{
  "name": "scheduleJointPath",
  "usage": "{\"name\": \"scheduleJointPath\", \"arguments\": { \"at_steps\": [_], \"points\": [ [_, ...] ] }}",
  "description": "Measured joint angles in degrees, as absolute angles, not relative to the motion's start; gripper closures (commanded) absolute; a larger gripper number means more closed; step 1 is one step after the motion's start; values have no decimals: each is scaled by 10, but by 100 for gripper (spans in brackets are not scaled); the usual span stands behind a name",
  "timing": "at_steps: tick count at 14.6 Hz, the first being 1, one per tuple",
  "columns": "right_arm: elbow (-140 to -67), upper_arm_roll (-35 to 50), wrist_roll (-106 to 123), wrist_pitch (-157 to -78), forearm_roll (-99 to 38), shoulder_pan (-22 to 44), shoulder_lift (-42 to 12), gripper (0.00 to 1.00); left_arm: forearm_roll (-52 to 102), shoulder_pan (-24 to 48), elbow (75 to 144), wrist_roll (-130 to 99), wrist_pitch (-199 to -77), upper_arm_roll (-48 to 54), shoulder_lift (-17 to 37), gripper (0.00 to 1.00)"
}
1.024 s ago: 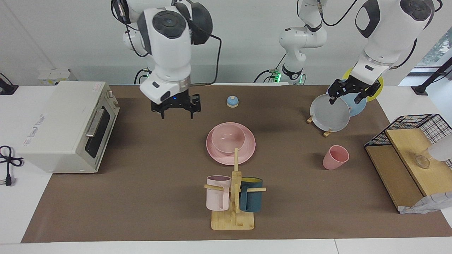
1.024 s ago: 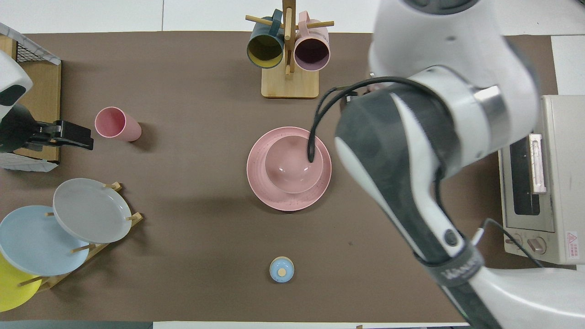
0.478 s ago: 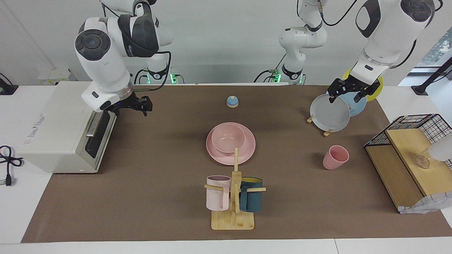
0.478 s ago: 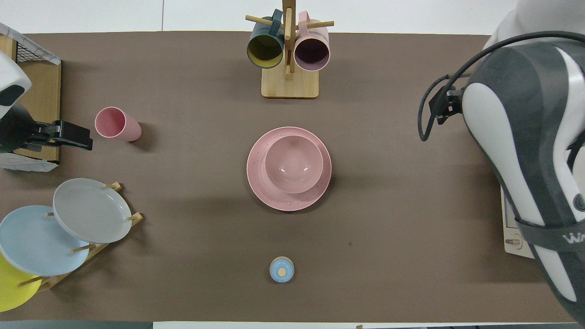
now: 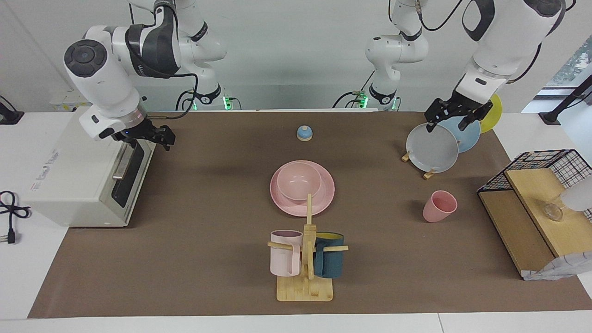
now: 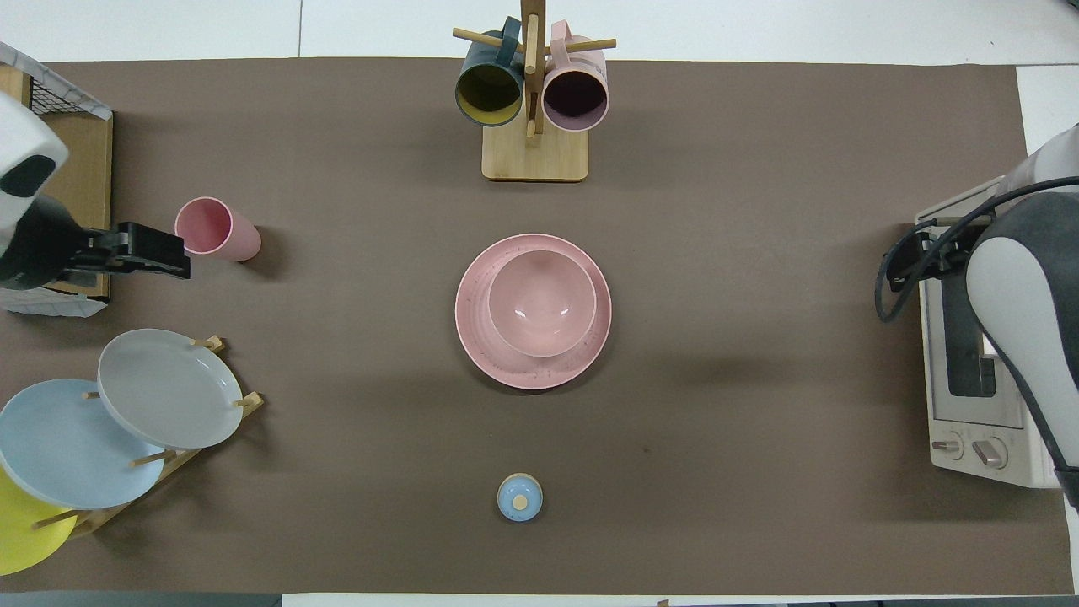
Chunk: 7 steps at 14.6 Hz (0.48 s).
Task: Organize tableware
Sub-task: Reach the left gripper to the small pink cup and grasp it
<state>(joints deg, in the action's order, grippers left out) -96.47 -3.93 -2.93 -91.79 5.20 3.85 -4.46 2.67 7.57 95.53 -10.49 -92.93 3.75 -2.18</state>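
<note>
left gripper: the left gripper [image 5: 451, 118] hangs in the air with jaws spread and nothing in them, over the upright plates of the rack [image 5: 428, 173] in the facing view; in the overhead view its tip [image 6: 156, 251] reads just beside the cup.
cup: the cup [image 5: 439, 206] stands upright on the mat, mouth up, farther from the robots than the rack and toward the left arm's end; its long axis is vertical.
nearer arm: the left, by a wide margin, so the cup is judged to be its job, a reach down and outward from where it hangs.
bowl and plate: the bowl [image 5: 299, 180] sits in the plate [image 5: 323, 201] at mid-table, well apart from both grippers.
right gripper: the right gripper [image 5: 157, 135] is spread and empty, over the oven's [image 5: 83, 166] top front edge.
change: a second ago the right gripper hung over the mat near the bowl; it has swung away to the oven. The left gripper has lifted slightly. The tableware has not moved.
</note>
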Motion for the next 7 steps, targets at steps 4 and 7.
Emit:
{"name": "scheduleJointPath", "arguments": {
  "at_steps": [4,7],
  "points": [
    [-964,-39,-27,-924,52,36,-25,0,23,79,967,-113,-989,33,20,1],
    [-963,-40,-16,-927,47,25,-15,0,5,75,969,-112,-1054,26,90,1]
  ]
}}
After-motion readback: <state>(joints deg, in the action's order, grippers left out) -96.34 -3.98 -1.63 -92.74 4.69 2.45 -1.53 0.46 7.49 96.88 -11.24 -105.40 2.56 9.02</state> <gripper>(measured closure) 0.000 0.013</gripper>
